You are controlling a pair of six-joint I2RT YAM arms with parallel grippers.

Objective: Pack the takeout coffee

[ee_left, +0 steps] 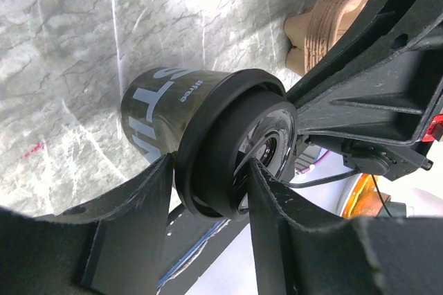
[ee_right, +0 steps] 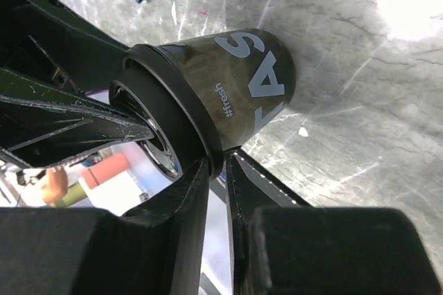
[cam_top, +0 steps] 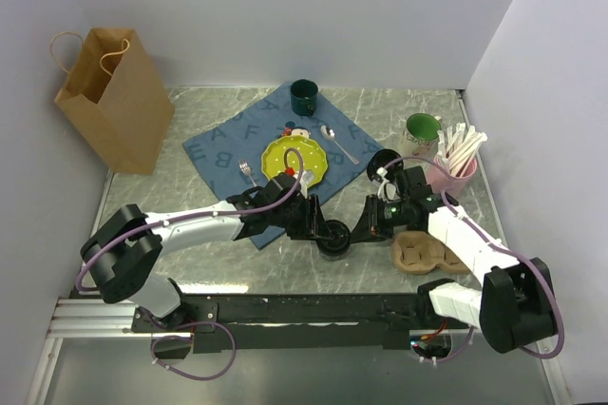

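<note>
Both arms are on the same cup here. The takeout coffee cup point(cam_top: 334, 237), black with a round black lid point(ee_left: 221, 149), is down on the marble table point(cam_top: 285, 267) near the brown pulp carrier point(cam_top: 423, 253), on the carrier's left-arm side and outside its wells.

The left gripper point(ee_left: 211, 165) comes at the cup from the side away from the carrier. Its wrist view tells the story: two fingers point(ee_left: 138, 205) stand either side of the lid, both against the rim, grasping the cup there.

The right gripper point(ee_right: 218, 160) sits between the cup and the carrier. Its fingers point(ee_right: 187, 205) are drawn in to a narrow slit, and the lower edge of the lid's rim sits right at that slit. Whether they pinch the rim or merely meet beneath it, I cannot tell.

White lettering point(ee_right: 266, 80) on the cup's side faces the right wrist camera. Whether the cup is upright or tipped, the views don't settle.

A second black cup point(cam_top: 383, 164) stands beyond the carrier, farther from the arm bases, close by the right arm. A pink cup of white sticks point(cam_top: 458, 165) is also on the carrier's far side. Well apart from the carrier, toward the left arm, lies the blue lettered cloth point(cam_top: 228, 144) with a yellow-green plate point(cam_top: 294, 160) on it.
</note>
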